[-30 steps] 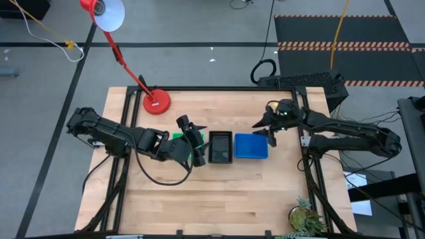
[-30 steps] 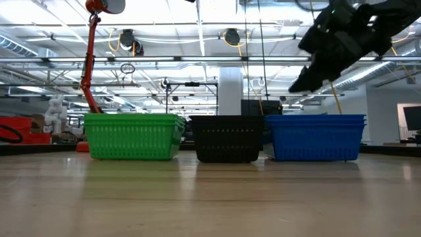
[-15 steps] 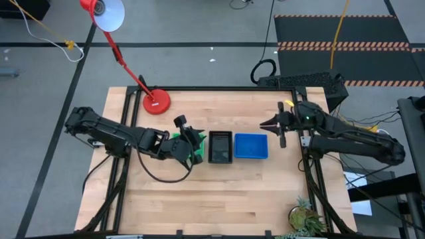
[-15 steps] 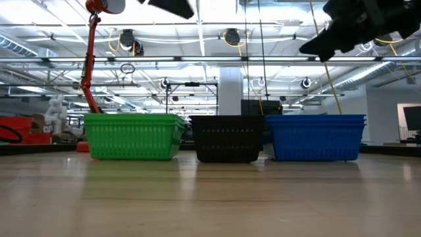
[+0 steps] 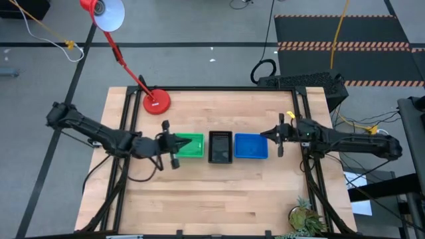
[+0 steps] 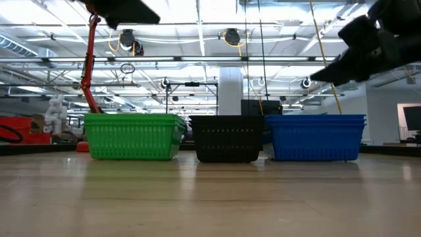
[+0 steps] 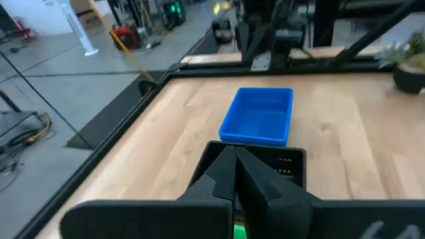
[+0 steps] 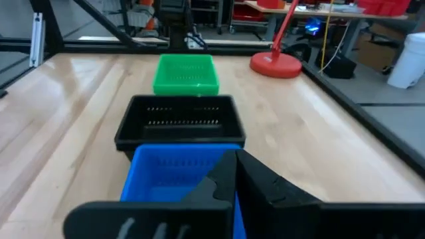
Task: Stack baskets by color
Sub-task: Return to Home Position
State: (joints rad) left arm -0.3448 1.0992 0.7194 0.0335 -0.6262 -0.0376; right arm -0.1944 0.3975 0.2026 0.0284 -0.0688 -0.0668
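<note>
Three stacks of nested baskets stand in a row on their bottoms at the table's middle: green (image 5: 192, 146), black (image 5: 220, 147) and blue (image 5: 251, 146). The low view shows them side by side: green (image 6: 133, 136), black (image 6: 227, 138), blue (image 6: 314, 137). My left gripper (image 5: 175, 143) is shut and hovers above the table just left of the green stack, high in the low view (image 6: 128, 10). My right gripper (image 5: 272, 135) is shut too, in the air just right of the blue stack (image 8: 176, 179). Both hold nothing. The left wrist view looks past the shut fingers (image 7: 234, 162) at the blue stack (image 7: 259, 116).
A red lamp base (image 5: 157, 101) stands at the far left of the table, and its arm slants up to the lamp head (image 5: 106, 12). A small plant (image 5: 305, 218) sits at the near right corner. Bare wood (image 5: 212, 192) lies in front of the baskets.
My left gripper has pulled back from over the green stack toward the table's left edge and shut. My right gripper has drawn back from beside the blue stack toward the right edge and shut as well. The baskets have stayed in place.
</note>
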